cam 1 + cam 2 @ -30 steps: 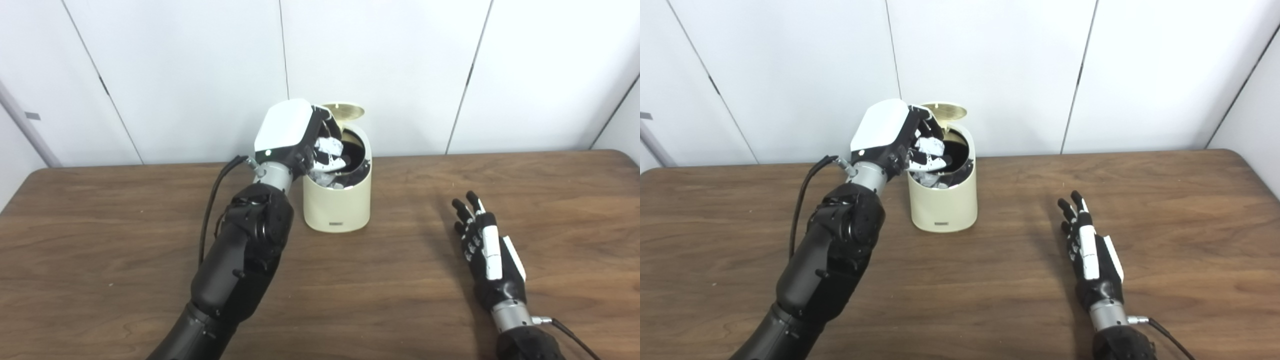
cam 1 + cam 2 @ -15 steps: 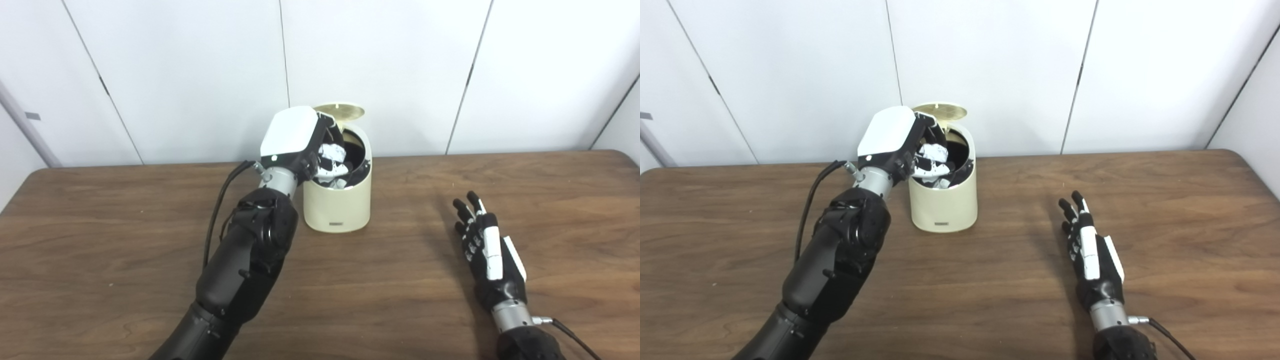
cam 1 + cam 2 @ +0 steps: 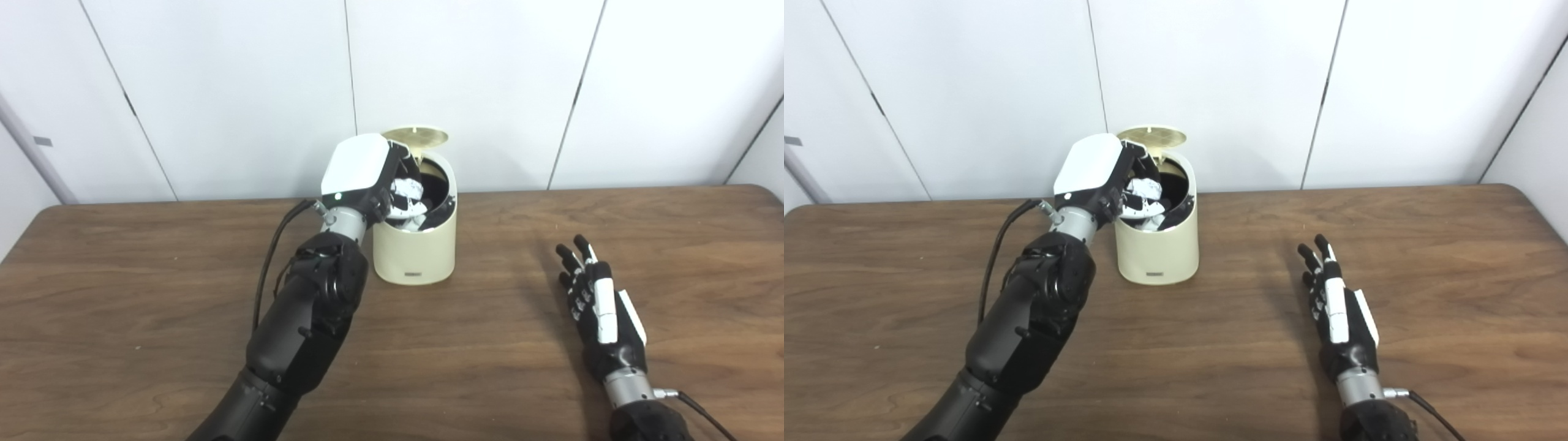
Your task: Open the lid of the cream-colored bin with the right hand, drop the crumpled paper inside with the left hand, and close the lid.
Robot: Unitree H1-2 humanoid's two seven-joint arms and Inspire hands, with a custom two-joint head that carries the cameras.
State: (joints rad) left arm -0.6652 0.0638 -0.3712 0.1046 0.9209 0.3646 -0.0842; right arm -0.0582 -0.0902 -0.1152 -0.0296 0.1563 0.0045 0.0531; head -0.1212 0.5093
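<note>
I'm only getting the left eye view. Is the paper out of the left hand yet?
Observer: No. In the right eye view the left hand is closed on the crumpled paper, right at the bin mouth.
Operator: And the lid?
Observer: The lid stands open at the back of the bin.
Operator: Where's the right hand?
Observer: The right hand is open, low over the table, well clear of the bin.

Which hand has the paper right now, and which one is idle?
The left hand has it, shut on the crumpled paper over the open cream-colored bin. The right hand is open above the table, holding nothing.
</note>
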